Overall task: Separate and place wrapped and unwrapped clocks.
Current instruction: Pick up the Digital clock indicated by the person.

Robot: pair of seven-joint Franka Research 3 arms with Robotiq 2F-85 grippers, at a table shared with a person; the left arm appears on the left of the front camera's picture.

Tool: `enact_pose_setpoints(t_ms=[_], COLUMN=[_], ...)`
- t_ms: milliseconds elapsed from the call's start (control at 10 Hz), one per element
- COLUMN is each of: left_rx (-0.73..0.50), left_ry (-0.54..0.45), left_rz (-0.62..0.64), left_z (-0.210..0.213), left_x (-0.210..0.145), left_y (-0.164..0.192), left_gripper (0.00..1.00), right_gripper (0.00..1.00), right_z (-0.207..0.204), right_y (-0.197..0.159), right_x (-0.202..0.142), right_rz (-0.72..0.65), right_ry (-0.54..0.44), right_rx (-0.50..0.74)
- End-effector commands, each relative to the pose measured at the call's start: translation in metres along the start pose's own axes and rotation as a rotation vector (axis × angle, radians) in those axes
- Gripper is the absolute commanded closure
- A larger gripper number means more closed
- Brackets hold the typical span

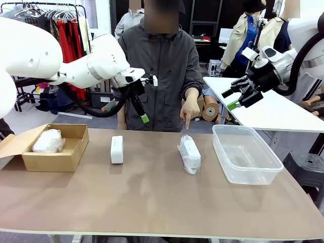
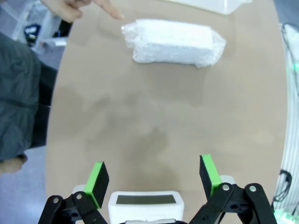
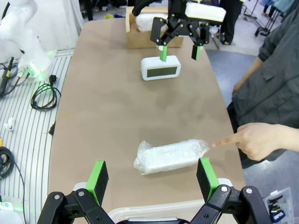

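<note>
The bare clock lies on the table left of the middle, end-on to me, smooth and white. In my left wrist view it sits low between my fingers with its dark display facing up. My left gripper hangs in the air over it with the jaws spread wide, holding nothing and not touching it.

To its right, well apart, a wrapped clock lies in crinkly clear plastic. The person's hand reaches in from the far side, forefinger pointing down at the far end of that bundle, the tip just short of the wrap. That hand is what stands over this clock; the table between the two clocks is bare.

Farther left, an open cardboard box holds the other wrapped clock. Farther right sits a clear plastic tub. My right gripper is raised above the tub's far side, jaws apart and holding nothing. In my right wrist view the wrapped bundle lies between my fingers, beyond the tub's rim.
</note>
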State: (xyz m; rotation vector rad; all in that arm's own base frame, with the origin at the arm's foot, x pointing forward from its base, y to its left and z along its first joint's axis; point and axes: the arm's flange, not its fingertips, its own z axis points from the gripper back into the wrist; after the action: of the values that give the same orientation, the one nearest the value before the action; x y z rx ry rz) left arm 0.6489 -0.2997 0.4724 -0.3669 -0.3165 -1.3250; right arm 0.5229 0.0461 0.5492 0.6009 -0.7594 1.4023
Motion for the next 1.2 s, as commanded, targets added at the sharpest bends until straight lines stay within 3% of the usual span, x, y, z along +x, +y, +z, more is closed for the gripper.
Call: enact_pose_setpoints(t_ms=[0, 400, 700, 900, 1000, 1100], left_rx=[0.06, 0.26, 0.262, 0.238, 0.264, 0.264], left_ry=[0.084, 0.169, 0.073, 0.041, 0.086, 0.086], left_rz=[0.141, 0.477, 0.656, 0.626, 0.64, 0.64], left_z=[-0.007, -0.027, -0.046, -0.063, -0.056, -0.056], left_x=[0.044, 0.113, 0.143, 0.156, 0.121, 0.121], left_y=[0.008, 0.005, 0.003, -0.003, -0.019, -0.019], left_gripper=[0.0, 0.0, 0.0, 0.0, 0.0, 0.0], right_gripper=[0.0, 0.0, 0.0, 0.0, 0.0, 0.0], right_z=[0.001, 0.001, 0.001, 0.001, 0.001, 0.001], right_y=[0.0, 0.0, 0.0, 0.0, 0.0, 0.0], right_x=[0.002, 0.002, 0.002, 0.002, 0.002, 0.002], right_rz=[0.004, 0.004, 0.004, 0.004, 0.004, 0.004], right_ry=[0.0, 0.0, 0.0, 0.0, 0.0, 0.0], right_rx=[0.001, 0.001, 0.001, 0.001, 0.001, 0.001])
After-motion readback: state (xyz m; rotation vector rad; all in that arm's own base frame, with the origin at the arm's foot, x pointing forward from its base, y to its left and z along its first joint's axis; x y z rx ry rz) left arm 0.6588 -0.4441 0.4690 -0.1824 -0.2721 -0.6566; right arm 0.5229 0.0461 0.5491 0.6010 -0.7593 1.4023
